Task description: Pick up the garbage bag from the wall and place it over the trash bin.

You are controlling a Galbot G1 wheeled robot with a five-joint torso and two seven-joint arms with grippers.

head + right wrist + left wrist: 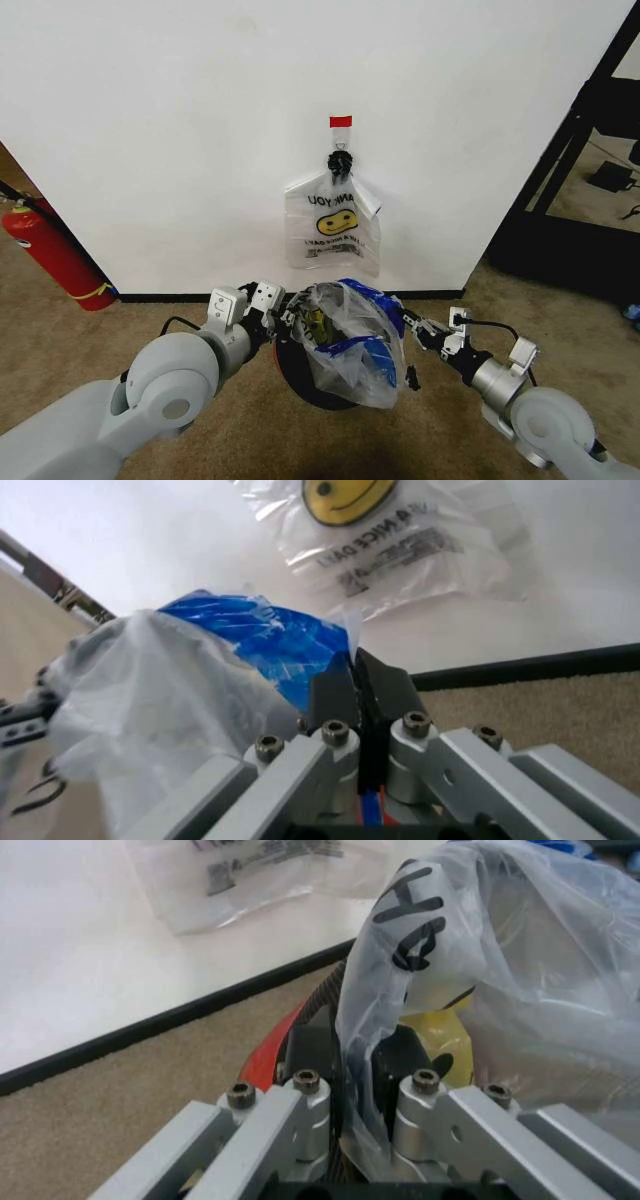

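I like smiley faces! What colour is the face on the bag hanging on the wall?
Yellow, with black eyes and smile. The hanging bag shows it best in the right wrist view.

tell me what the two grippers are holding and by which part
Both hold the garbage bag over the trash bin: the left gripper pinches its edge on one side, the right gripper the opposite edge.
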